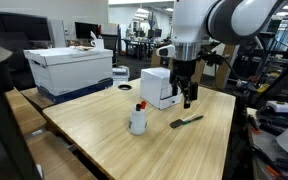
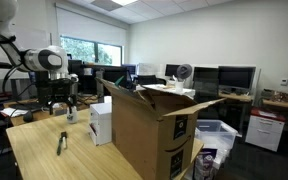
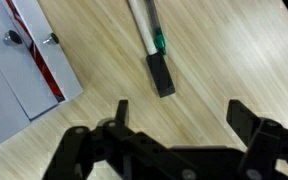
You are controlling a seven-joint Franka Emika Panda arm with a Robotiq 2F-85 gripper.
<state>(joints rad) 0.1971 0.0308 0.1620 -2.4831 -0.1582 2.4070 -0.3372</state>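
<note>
Spanning the scene: wooden desk [image 1: 104, 135]. Biggest container is the cardboard box [image 2: 149, 135] in an exterior view, flaps open, something pale lying across its top, inside hidden. Next, a white lidded box [image 1: 69, 68] with a blue base sits at the desk's far edge, lid on, contents not visible. A small white box [image 1: 157, 88] stands on the desk just beside the tool [image 1: 188, 100]; its red-edged side shows in the wrist view. A small white container [image 1: 137, 122] stands alone nearer the camera, something red at its top, can't tell what. Tool hangs above the desk, fingers apart, holding nothing. The brush [image 3: 154, 45], white handle and black head, lies flat on the desk just ahead of the open fingers, not touched.
</note>
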